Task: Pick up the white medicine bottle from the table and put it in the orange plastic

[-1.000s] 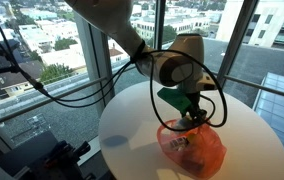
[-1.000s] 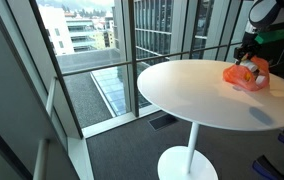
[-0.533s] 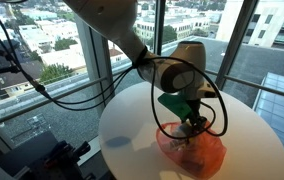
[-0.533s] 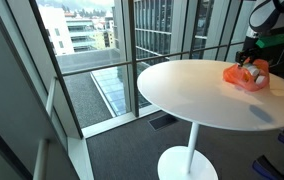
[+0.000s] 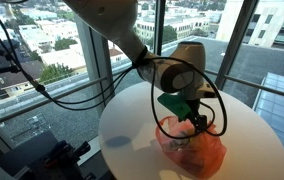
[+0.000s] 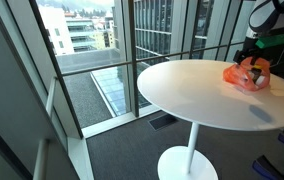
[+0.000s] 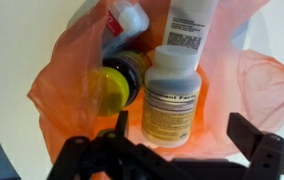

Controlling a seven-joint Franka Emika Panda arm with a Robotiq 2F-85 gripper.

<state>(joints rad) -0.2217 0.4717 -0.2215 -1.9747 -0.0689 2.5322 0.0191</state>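
in the wrist view the orange bag [image 7: 57, 95] lies open on the table [image 7: 12, 50]. inside it, from the left: a yellow-capped bottle [image 7: 112, 88], then, touching it, the white bottle [image 7: 174, 95], lying label up. the gripper [image 7: 180, 125] stands wide, fingers [image 7: 252, 138] either side of the white bottle's base, holding nothing.

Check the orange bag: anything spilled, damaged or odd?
Nothing spilled or broken that I can see. The orange bag sags open on the table; the white medicine bottle and a yellow-lidded bottle lie jumbled on their sides inside.
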